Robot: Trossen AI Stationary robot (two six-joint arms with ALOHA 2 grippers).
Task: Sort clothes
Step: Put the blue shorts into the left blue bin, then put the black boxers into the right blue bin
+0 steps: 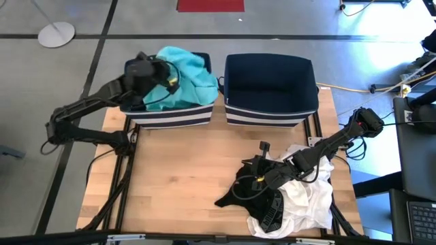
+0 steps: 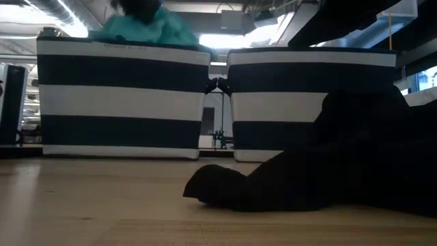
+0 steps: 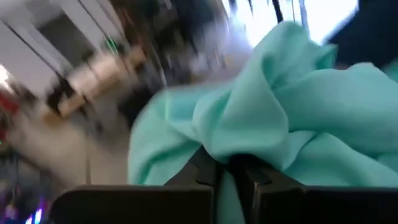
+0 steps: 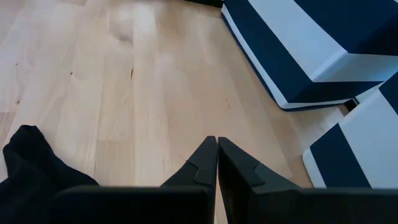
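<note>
A teal garment [image 1: 187,75] lies bunched over the top of the left navy-and-white striped bin [image 1: 170,117]. It also shows above that bin's rim in the low view [image 2: 147,29]. My left gripper [image 1: 165,76] is at the garment, shut on its cloth. A black garment [image 1: 245,187] and a white garment [image 1: 310,201] lie heaped on the table's near right. The black garment [image 2: 307,178] is spread on the wood. My right gripper [image 4: 217,152] is shut and hovers over bare wood at the far-left edge of that heap, with nothing between its fingers. My left gripper pinches a fold of the teal garment [image 3: 249,146] between its two shut fingers, and the cloth billows over and past the fingertips [image 3: 205,165]. The fingers come nearly level from the table's left side, above the bin. The garment is slack, and its bulk rests on the bin.
A second striped bin [image 1: 269,112] stands to the right of the first with a narrow gap between them; no garment shows inside it. Bare wooden tabletop [image 1: 184,177] fills the near left and centre. Cables and equipment lie beyond the table's right edge.
</note>
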